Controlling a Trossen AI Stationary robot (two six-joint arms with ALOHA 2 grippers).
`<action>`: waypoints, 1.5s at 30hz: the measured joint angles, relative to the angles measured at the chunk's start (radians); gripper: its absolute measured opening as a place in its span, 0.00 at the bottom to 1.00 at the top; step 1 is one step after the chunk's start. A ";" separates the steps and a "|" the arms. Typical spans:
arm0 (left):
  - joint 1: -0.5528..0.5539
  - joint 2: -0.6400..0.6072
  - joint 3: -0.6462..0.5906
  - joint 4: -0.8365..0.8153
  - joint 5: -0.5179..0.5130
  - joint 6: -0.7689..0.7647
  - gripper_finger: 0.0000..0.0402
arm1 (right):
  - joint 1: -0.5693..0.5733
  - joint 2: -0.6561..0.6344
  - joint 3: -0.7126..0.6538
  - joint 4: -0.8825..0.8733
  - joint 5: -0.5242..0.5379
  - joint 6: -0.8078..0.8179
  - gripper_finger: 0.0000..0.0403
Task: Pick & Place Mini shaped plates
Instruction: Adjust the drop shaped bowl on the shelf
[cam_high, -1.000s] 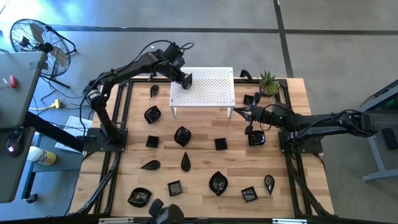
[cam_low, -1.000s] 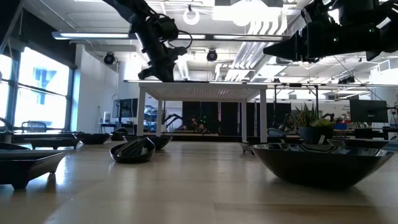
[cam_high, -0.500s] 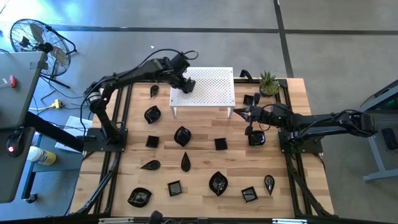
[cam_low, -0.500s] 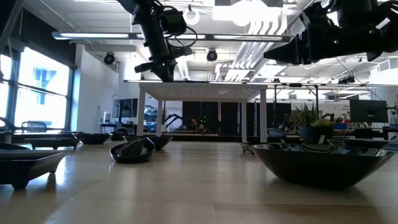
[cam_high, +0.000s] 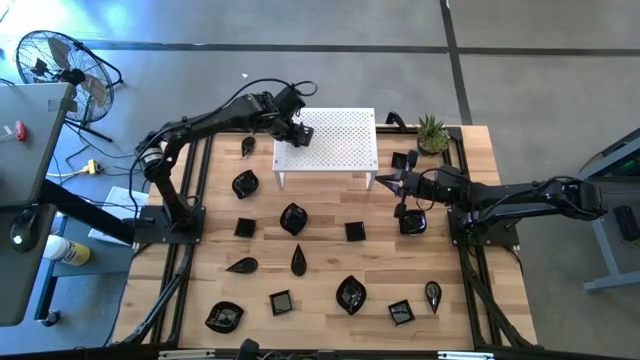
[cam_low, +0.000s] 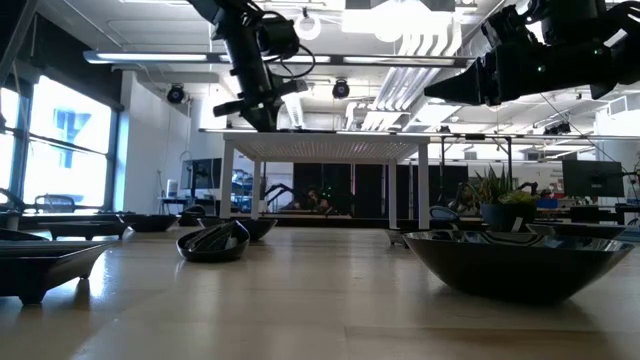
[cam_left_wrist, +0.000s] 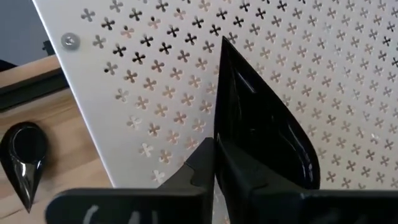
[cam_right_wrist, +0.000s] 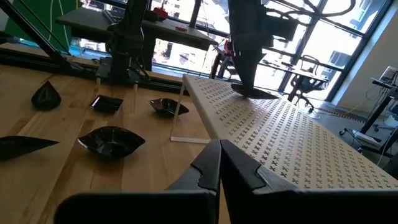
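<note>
From the left wrist, the glossy black pointed plate (cam_left_wrist: 261, 134) hides its near end behind the left gripper's dark fingers (cam_left_wrist: 205, 177), so any grip on it cannot be told. Beside it, the white perforated metal stand (cam_left_wrist: 348, 74) runs past the picture's edges.

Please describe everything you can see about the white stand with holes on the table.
The white perforated stand is a flat rectangular panel, looking like painted metal, punched with rows of small cross-shaped holes and fixed with a screw near one corner. It stands level on thin white legs at the far side of the wooden table, beside a small green plant. The left end effector is over its left edge, just starting to open its fingers at a glossy black plate. The plate seems to touch the panel.
</note>
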 joint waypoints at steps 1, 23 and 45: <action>0.000 0.000 0.000 -0.003 0.006 0.000 0.06 | 0.000 0.000 0.000 0.000 0.000 -0.001 0.01; 0.000 -0.065 -0.001 -0.067 0.005 0.173 0.19 | 0.000 0.000 0.000 0.011 0.000 0.001 0.01; 0.021 -0.033 0.000 0.010 -0.117 0.292 0.02 | 0.000 0.000 0.000 0.017 0.000 0.006 0.01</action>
